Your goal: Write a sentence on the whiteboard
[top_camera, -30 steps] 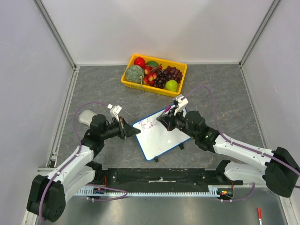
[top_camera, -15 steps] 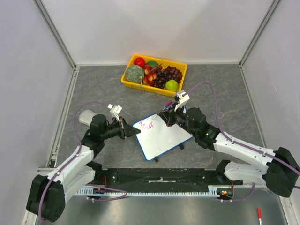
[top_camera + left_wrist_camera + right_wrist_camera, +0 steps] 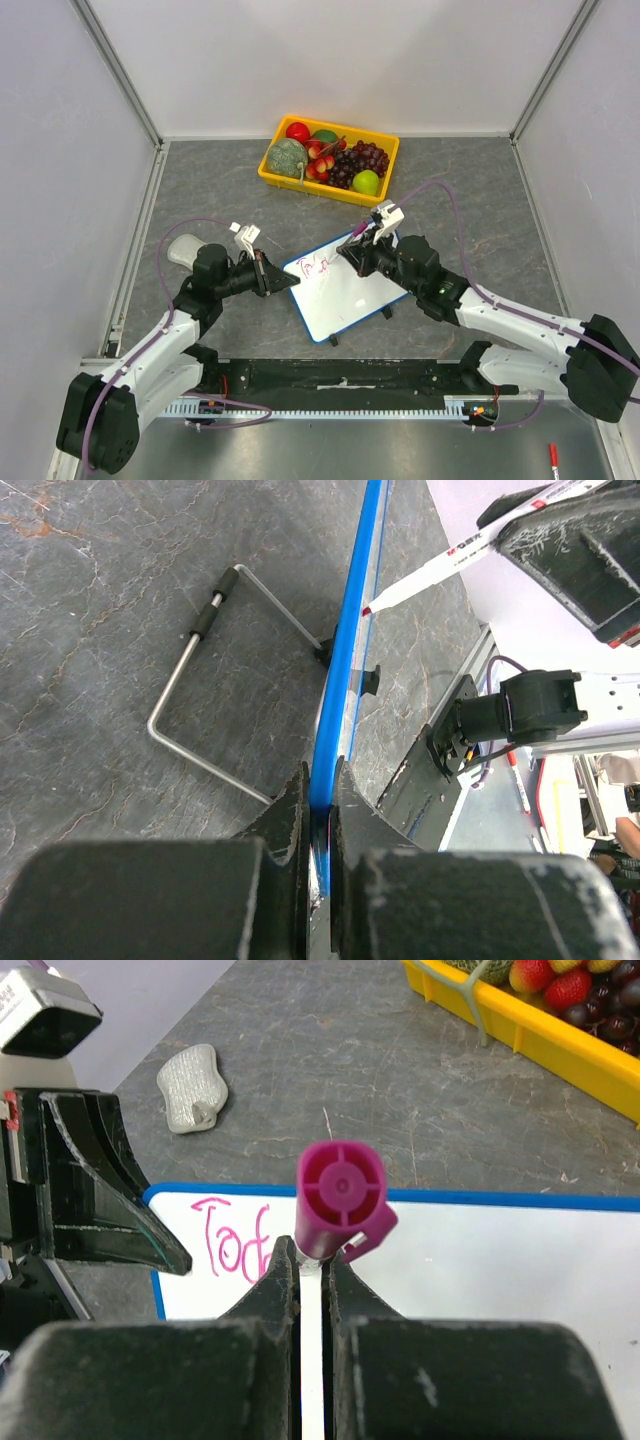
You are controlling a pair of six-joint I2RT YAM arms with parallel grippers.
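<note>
The whiteboard (image 3: 350, 295) lies tilted between the arms, white with a blue rim (image 3: 351, 620). My left gripper (image 3: 290, 283) is shut on its left rim, with the fingers (image 3: 290, 800) clamped either side of the blue edge. My right gripper (image 3: 358, 252) is shut on a magenta marker (image 3: 340, 1195) and holds it over the board's upper left part (image 3: 480, 1250). The marker tip (image 3: 370, 608) is at the board face. The sentence (image 3: 235, 1240) is pink cursive reading "Tod"; the marker hides the rest. It also shows in the top view (image 3: 315, 265).
A yellow fruit basket (image 3: 385, 145) stands behind the board. A grey lump (image 3: 184, 250) lies by the left arm. The board's wire stand (image 3: 195, 680) rests on the grey table. A red marker (image 3: 552, 456) lies at the near right.
My right gripper, which had pulled back toward the far right with the marker half a second ago, has come back down to the writing. The left gripper and board have not moved.
</note>
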